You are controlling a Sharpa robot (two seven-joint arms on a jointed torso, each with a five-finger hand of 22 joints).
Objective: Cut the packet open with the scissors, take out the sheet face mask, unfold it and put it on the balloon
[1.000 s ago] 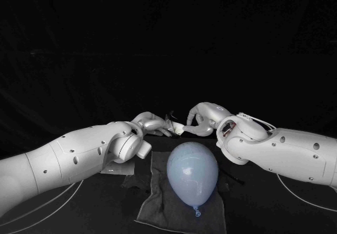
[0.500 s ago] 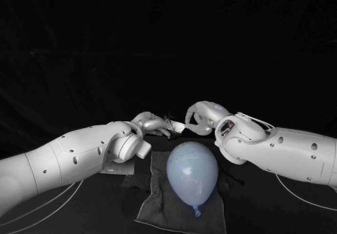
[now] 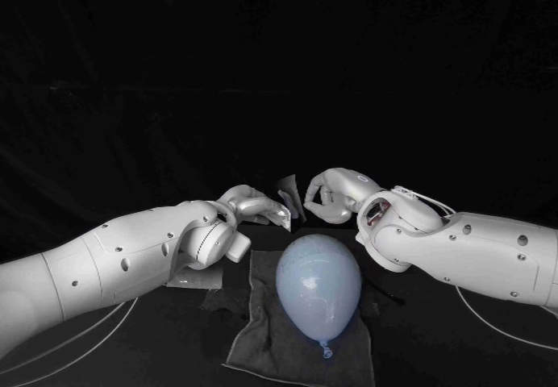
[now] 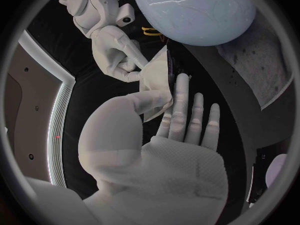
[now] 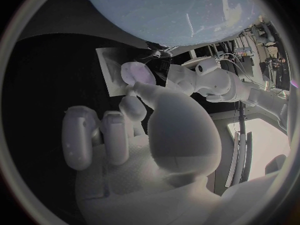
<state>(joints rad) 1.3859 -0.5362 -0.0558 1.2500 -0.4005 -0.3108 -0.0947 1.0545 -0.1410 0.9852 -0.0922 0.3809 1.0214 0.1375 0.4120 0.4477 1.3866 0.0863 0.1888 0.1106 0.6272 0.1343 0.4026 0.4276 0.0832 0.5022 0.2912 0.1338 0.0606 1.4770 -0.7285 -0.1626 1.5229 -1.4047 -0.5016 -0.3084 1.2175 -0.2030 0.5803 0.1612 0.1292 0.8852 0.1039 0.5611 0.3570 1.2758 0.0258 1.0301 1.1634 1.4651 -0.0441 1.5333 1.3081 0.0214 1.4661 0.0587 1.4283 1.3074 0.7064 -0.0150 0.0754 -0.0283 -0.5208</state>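
The left hand (image 3: 258, 207) and the right hand (image 3: 331, 199) hold the packet (image 3: 289, 198) up between them, just behind the balloon (image 3: 318, 284). Each pinches one edge between thumb and fingers. The packet is thin, flat and pale with square corners (any writing is too small to read). The balloon is pale blue, shiny and egg-shaped, lying on a fuzzy grey cloth (image 3: 262, 339)
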